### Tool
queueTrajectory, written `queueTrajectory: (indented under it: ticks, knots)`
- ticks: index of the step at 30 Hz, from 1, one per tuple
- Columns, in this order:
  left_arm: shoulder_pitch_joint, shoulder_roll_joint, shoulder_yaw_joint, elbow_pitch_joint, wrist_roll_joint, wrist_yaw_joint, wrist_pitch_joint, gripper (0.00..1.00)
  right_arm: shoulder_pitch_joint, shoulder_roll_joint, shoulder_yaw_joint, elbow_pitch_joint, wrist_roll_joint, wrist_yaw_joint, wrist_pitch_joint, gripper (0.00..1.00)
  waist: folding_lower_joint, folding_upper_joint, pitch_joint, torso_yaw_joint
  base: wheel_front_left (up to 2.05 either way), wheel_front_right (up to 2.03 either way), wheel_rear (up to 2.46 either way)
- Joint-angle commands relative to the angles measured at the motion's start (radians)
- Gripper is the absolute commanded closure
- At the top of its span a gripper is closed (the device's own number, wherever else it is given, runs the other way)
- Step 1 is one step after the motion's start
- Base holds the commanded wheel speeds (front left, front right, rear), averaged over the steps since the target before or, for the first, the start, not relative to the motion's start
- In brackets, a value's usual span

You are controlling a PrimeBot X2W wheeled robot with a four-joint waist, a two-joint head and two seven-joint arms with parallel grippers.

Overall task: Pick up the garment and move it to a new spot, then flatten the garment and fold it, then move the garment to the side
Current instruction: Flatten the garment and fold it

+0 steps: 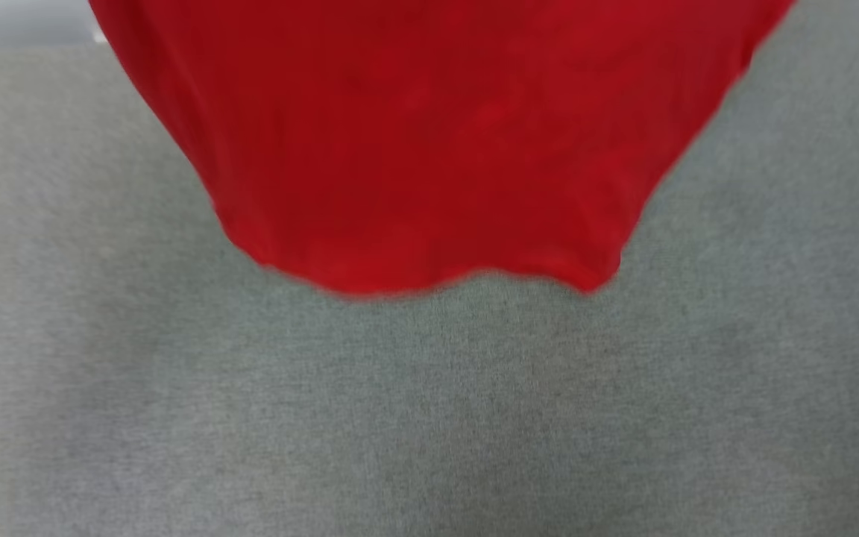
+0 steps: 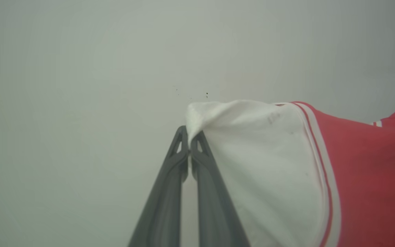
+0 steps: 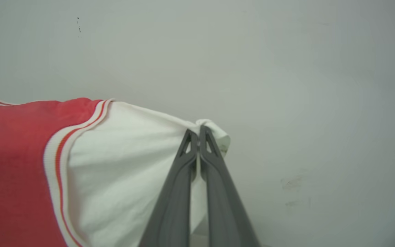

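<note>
Jaws tight on garment (image 1: 414, 149) sleeves (image 2: 266, 164), seemingly aloft

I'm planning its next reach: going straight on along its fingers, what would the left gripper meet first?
Beyond the garment sleeve pinched in the left gripper, the way looks free up to a pale surface; distance unclear.

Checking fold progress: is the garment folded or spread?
Spread and hanging: left claw and right claw each pinch a sleeve of the garment.
</note>
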Motion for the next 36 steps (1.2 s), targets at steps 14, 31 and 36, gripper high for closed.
queueTrajectory:
  ticks: [14,31,36]
  knots:
    - [-0.591,-0.159,-0.151,0.509,0.096,-0.091,-0.199,1.00,-0.498,0.043,0.000,0.439,-0.196,-0.001,-0.293,1.00,-0.0001,-0.0001,0.286,0.014,0.00,0.00,0.00]
    - [-0.462,-0.275,-0.263,0.857,0.078,-0.155,-0.470,1.00,-0.434,0.117,0.040,0.741,-0.220,-0.001,-0.571,1.00,-0.0001,-0.0001,0.285,0.045,0.00,0.00,0.00]
    - [-0.201,-0.316,-0.312,0.858,0.038,-0.159,-0.522,1.00,-0.234,0.105,0.101,0.769,-0.158,-0.001,-0.608,1.00,-0.0001,-0.0001,0.176,0.054,0.00,0.00,0.00]
